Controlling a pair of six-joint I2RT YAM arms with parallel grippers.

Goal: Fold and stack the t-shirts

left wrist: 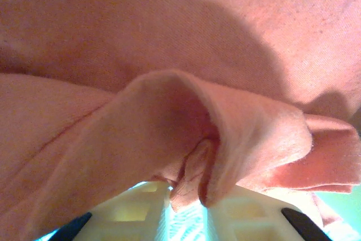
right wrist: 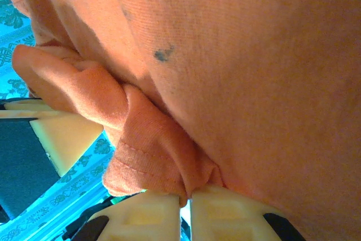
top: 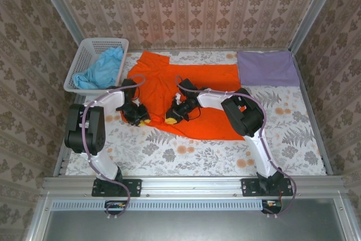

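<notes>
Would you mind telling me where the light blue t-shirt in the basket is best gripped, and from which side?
Pinch a raised fold of the light blue t-shirt from straight above: it lies crumpled inside the white basket, whose walls likely block any sideways approach.

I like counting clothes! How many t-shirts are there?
3: orange t-shirt spread mid-table, light blue t-shirt in the white basket, lavender t-shirt folded far right. More may hide underneath.
</notes>
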